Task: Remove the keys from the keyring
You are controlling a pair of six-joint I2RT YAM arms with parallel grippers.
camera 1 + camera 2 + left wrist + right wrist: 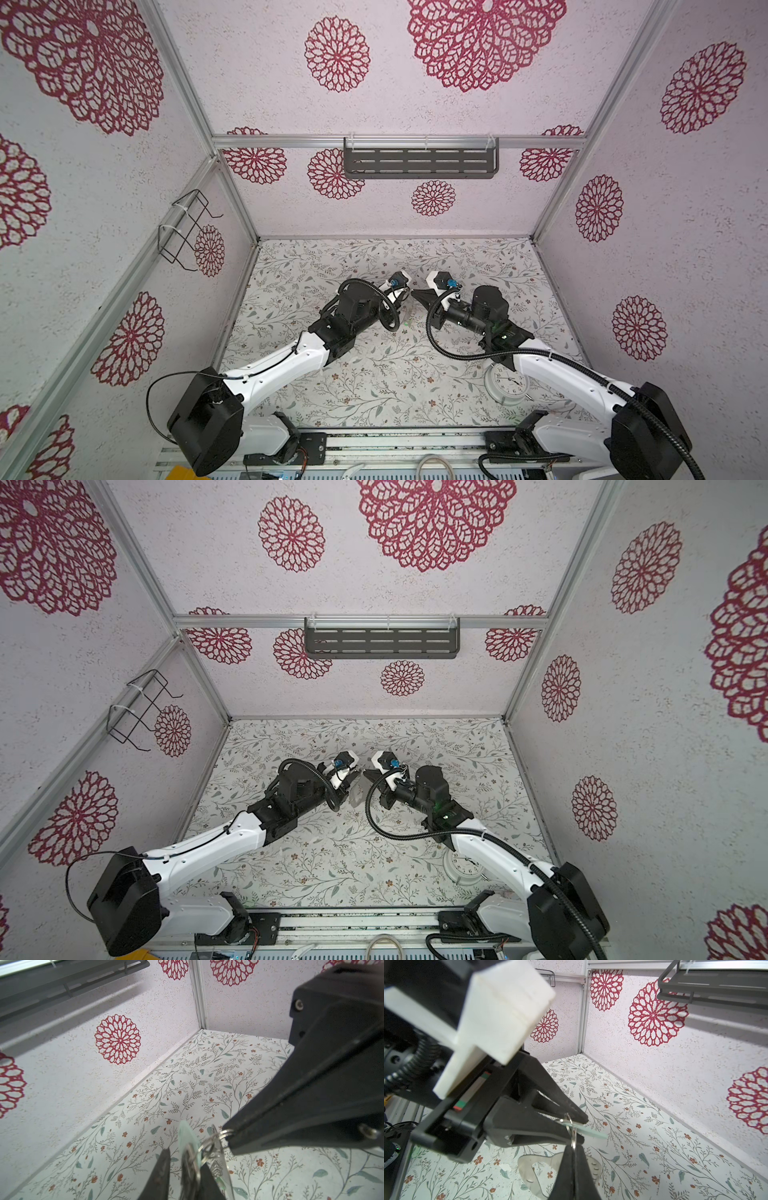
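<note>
Beside right end effector (572, 1147) — keyring (524, 1168) flat, dull grey, oval opening.

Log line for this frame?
left pincer: around green tag, grip unclear | right pincer: shut on wire ring | tag: linked to ring

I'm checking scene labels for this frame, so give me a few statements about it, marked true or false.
1. The right gripper is shut on a small wire ring. True.
2. The alarm clock stands on the wall shelf. False: the white alarm clock is down on the table, beside the right arm.
3. Both grippers meet tip to tip above the middle of the table. True: the left gripper faces the right one.
4. The green tag lies flat on the table. False: the green tag is raised, between the left gripper's fingers.
</note>
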